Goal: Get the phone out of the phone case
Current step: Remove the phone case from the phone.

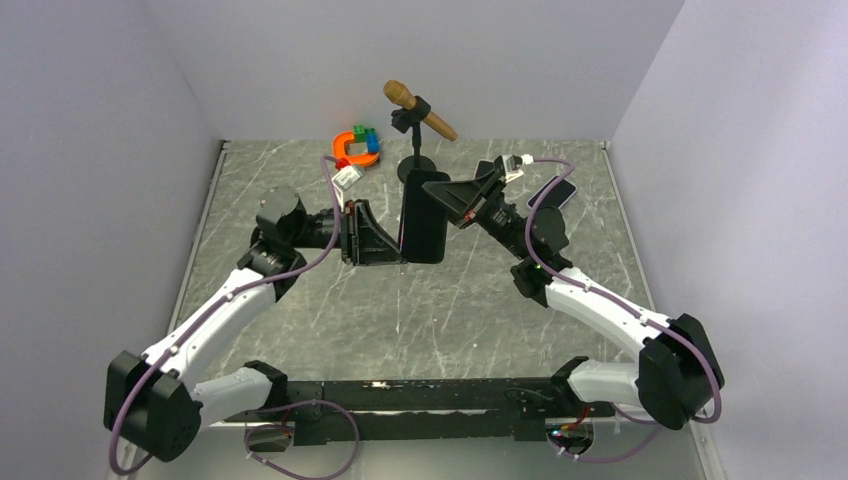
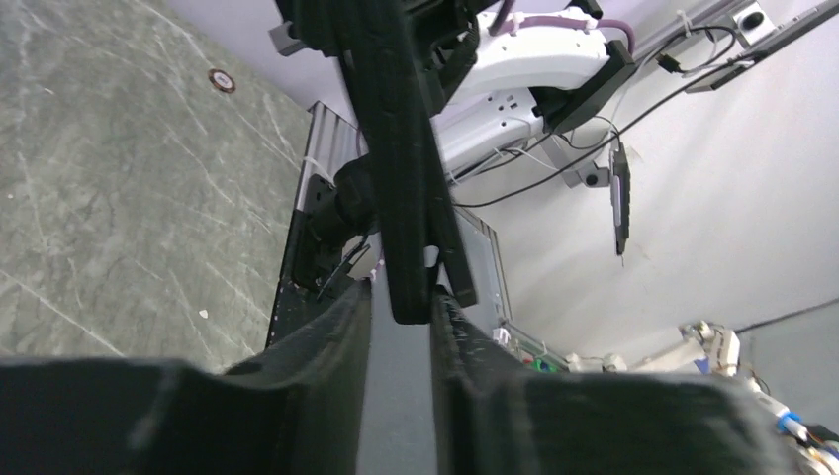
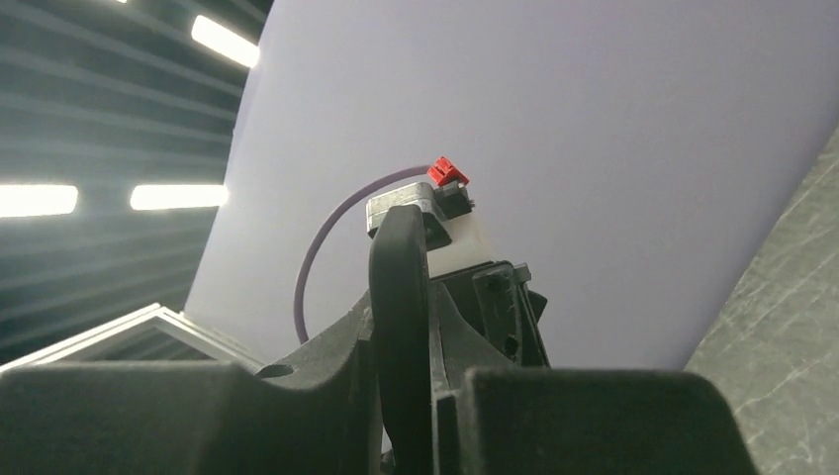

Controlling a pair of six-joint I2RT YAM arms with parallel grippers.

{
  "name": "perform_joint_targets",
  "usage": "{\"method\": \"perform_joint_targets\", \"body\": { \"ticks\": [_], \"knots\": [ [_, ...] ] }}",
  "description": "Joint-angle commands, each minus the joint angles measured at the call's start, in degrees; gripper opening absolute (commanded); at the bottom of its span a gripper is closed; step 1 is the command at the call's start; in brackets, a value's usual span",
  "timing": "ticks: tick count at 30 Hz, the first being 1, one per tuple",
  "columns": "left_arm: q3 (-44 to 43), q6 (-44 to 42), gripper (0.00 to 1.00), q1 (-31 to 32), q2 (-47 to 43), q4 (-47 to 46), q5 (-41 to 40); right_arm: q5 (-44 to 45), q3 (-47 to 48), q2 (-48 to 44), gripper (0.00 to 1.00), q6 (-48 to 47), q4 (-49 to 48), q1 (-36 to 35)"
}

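The black phone in its case (image 1: 424,215) stands upright on edge above the table's middle, held by the right gripper alone. My left gripper (image 1: 392,242) is partly open around its left lower edge. In the left wrist view the slab (image 2: 396,168) runs edge-on down between the fingers, the gripper (image 2: 401,302) open around its end. My right gripper (image 1: 458,203) is shut on its right upper side. In the right wrist view the slab (image 3: 400,297) shows edge-on, clamped by the gripper (image 3: 401,327). I cannot tell the phone from the case.
A microphone on a black stand (image 1: 418,112) is just behind the held slab. Colourful toy blocks (image 1: 356,147) lie at the back left. A dark flat slab (image 1: 553,192) lies on the table at the right, beside the right arm. Walls enclose the marble table (image 1: 400,310).
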State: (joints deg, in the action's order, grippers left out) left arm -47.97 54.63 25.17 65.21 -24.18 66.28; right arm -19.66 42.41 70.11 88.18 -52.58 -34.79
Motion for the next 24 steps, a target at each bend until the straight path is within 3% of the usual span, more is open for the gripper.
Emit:
{"method": "perform_joint_targets", "body": {
  "ticks": [1,5,7,9,11,13,15,18,20,24],
  "knots": [
    [-0.88,-9.63,0.36,-0.78,0.61,12.41,-18.51,-4.38,4.97,-1.28,0.0,1.48,-5.09,-8.11],
    [0.08,-4.17,0.42,0.29,0.92,5.04,-15.66,-2.69,6.21,1.88,0.0,0.05,-7.97,-10.81],
    [0.97,-2.02,0.4,0.68,0.84,0.56,-15.08,-2.07,6.78,2.81,0.0,-1.21,-7.74,-12.01],
    [1.75,-2.12,0.21,0.84,0.48,-0.3,-15.73,-1.27,7.51,3.18,0.0,-3.14,-5.73,-13.01],
    [0.75,-6.63,0.02,0.84,0.06,5.77,-18.52,-0.3,8.58,2.91,0.0,-5.23,-2.78,-14.0],
    [-1.92,-15.85,0.0,0.87,-0.58,19.02,-27.14,0.07,9.35,3.23,0.0,-5.46,-2.62,-15.02],
    [-4.38,-23.85,0.0,1.65,-1.35,32.48,-47.38,0.49,9.54,4.75,0.0,-2.36,-6.67,-16.06],
    [-2.33,-25.33,0.0,1.73,-1.79,37.27,-73.16,0.62,10.38,10.18,0.0,8.3,-20.87,-17.49],
    [-1.44,-24.79,0.0,0.88,-1.51,37.67,-76.57,1.77,10.84,11.98,0.0,13.03,-25.21,-18.19],
    [0.82,-25.69,0.0,0.98,-3.91,34.6,-75.64,4.01,8.82,10.4,0.0,13.32,-22.86,-17.62]
  ]
}}
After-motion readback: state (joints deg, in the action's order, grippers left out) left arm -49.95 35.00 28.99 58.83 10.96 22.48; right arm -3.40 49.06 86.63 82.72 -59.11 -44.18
